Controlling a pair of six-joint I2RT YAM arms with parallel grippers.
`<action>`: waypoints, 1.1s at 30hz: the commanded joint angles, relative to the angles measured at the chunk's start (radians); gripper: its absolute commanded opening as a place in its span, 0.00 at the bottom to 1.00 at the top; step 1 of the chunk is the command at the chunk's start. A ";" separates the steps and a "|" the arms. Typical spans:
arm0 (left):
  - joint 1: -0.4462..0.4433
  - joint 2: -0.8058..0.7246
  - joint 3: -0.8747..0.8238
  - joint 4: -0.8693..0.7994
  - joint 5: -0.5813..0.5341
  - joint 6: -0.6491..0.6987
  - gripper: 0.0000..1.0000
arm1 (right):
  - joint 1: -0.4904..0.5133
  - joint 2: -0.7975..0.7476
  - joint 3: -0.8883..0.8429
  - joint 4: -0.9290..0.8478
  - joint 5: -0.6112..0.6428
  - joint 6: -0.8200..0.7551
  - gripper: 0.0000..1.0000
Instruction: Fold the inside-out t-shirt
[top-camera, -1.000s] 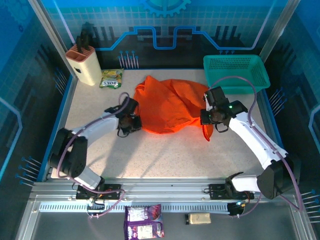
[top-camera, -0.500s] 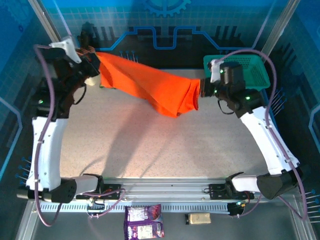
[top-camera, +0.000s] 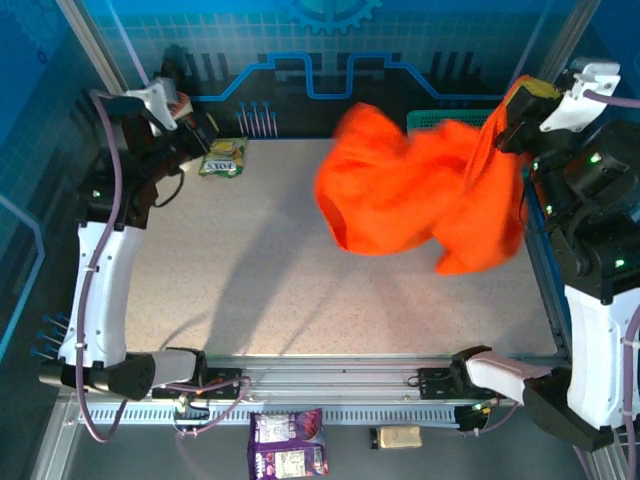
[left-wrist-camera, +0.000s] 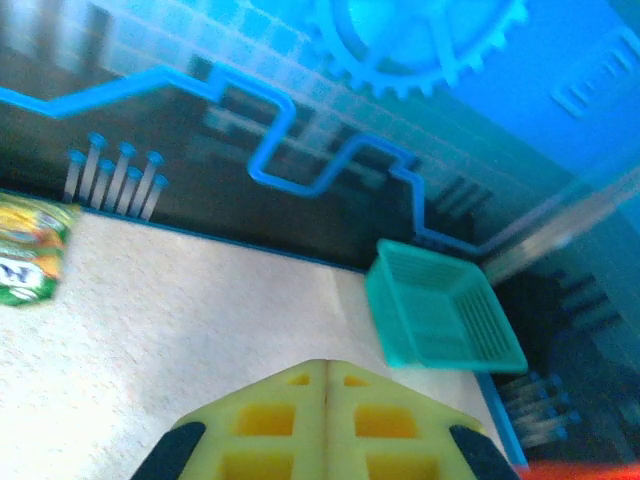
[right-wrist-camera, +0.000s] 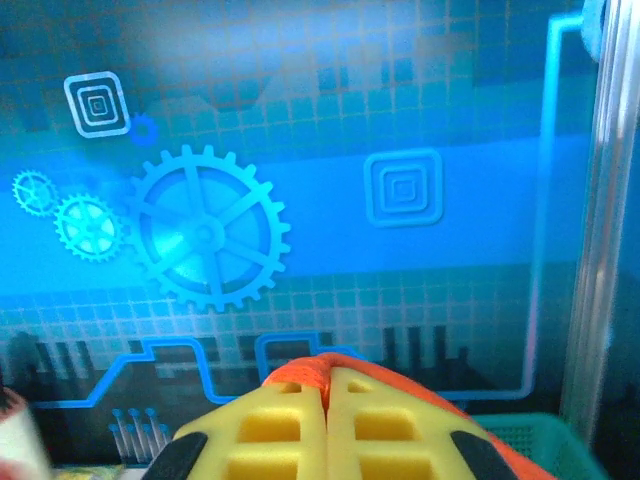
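Seen from above, at about 2 o'clock over the table (top-camera: 250, 290), the inside-out t-shirt (top-camera: 400, 190) hangs in the air. Its long axis runs roughly 3 to 9 o'clock, with one end pinched in the closed right gripper (top-camera: 512, 118) and the loose bulk billowing toward 9 o'clock. The left gripper (top-camera: 208, 130), raised at 10 o'clock, is closed on nothing. The surface is speckled beige and the walls (top-camera: 300, 40) are blue-patterned. A green packet (top-camera: 222, 157) lies at 11 o'clock, and a teal basket (top-camera: 428, 122) is partly behind the cloth, which is bright orange, crumpled and blurred. Left wrist view: left gripper (left-wrist-camera: 326, 372) pressed together and empty, above table, packet and basket. Right wrist view: right gripper (right-wrist-camera: 326, 375) closed, orange cloth bunched at its tips.
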 joint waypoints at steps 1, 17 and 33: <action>0.024 0.003 0.261 -0.010 -0.089 0.032 0.00 | -0.009 0.059 -0.147 0.093 -0.161 0.222 0.00; -0.025 -0.009 -0.294 0.280 0.260 -0.181 0.17 | 0.004 0.211 -0.008 0.214 -0.738 0.399 0.00; -0.032 -0.138 -0.601 0.212 0.235 -0.147 0.28 | -0.020 0.115 -0.436 0.020 -0.390 0.334 0.00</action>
